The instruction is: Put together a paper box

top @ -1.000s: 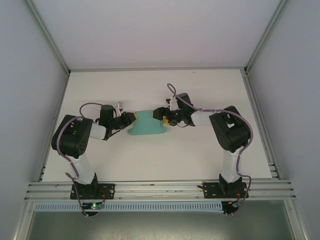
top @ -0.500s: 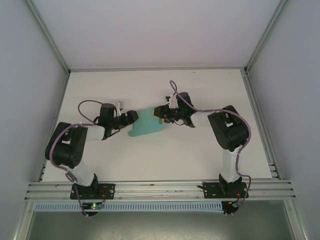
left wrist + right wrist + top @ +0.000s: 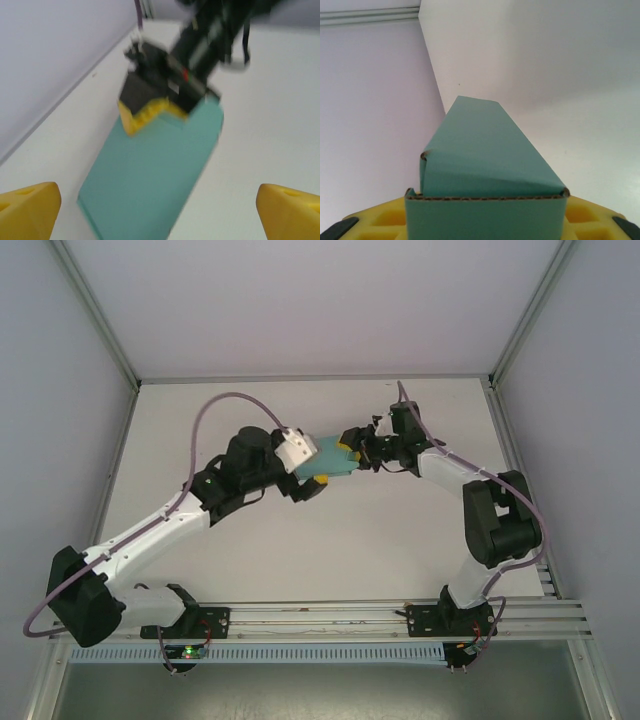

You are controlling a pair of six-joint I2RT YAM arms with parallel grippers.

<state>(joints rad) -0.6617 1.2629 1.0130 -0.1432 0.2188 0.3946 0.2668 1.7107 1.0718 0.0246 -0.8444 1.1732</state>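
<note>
A white table lies below us, boxed in by pale walls. From above, we see the paper box between the two arms. The right gripper is clamped on the end nearest it, and the left gripper is at the other end. From the left wrist, our yellow fingertips stand spread wide, with the box just ahead between them, untouched. From the right wrist, yellow pads pinch the box, which juts straight ahead.

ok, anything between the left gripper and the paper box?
Nothing visible. The left gripper is open and the paper box sits straight ahead of it, unobstructed; the right gripper is clamped on the box's far end.
</note>
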